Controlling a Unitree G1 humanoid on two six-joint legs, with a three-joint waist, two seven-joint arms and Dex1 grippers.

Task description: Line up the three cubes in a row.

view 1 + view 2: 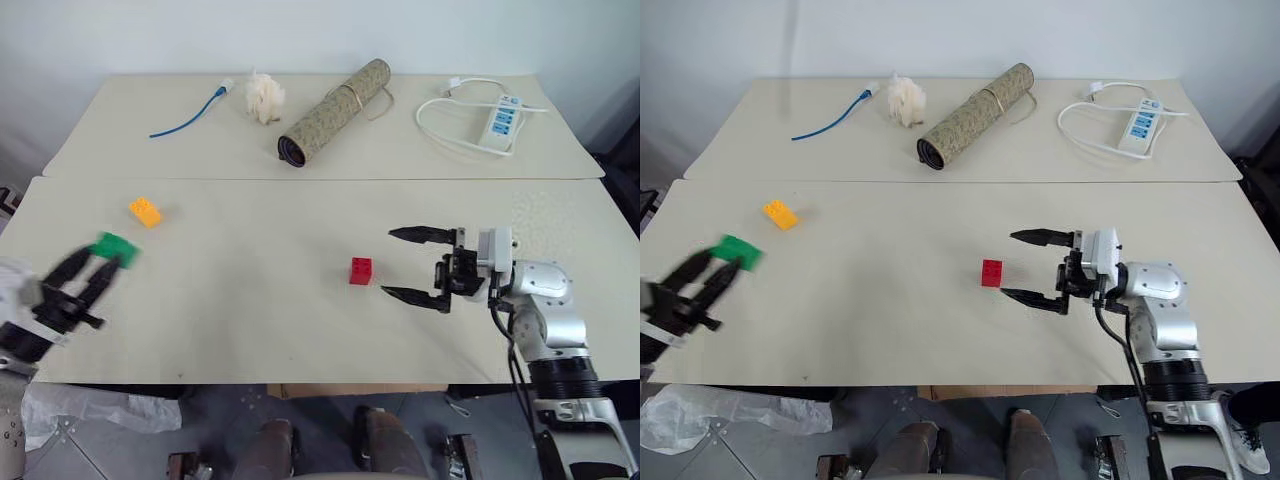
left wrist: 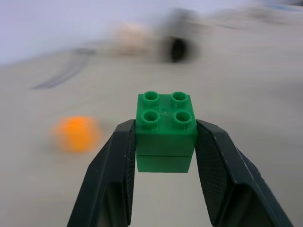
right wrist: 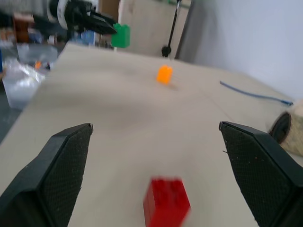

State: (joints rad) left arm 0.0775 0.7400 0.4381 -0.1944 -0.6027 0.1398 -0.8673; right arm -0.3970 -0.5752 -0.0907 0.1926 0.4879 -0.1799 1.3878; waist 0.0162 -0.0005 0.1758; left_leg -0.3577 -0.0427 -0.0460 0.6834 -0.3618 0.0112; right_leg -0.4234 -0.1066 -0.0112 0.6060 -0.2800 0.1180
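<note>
My left gripper (image 1: pixel 108 260) is shut on the green cube (image 2: pixel 165 130), holding it above the table near the left edge; the green cube (image 1: pixel 116 248) sits between the fingertips. The orange-yellow cube (image 1: pixel 145 211) lies on the table just beyond it. The red cube (image 1: pixel 361 271) rests near the table's middle. My right gripper (image 1: pixel 405 265) stands open and level just right of the red cube, fingers pointing toward it with nothing between them. In the right wrist view the red cube (image 3: pixel 166 202) lies ahead of the wide-spread fingers.
On the far table lie a blue cable (image 1: pixel 190 118), a white fluffy ball (image 1: pixel 265 97), a rolled mat (image 1: pixel 334 111) and a white power strip (image 1: pixel 503 121) with its cord. A seam (image 1: pixel 320 179) runs between the two tables.
</note>
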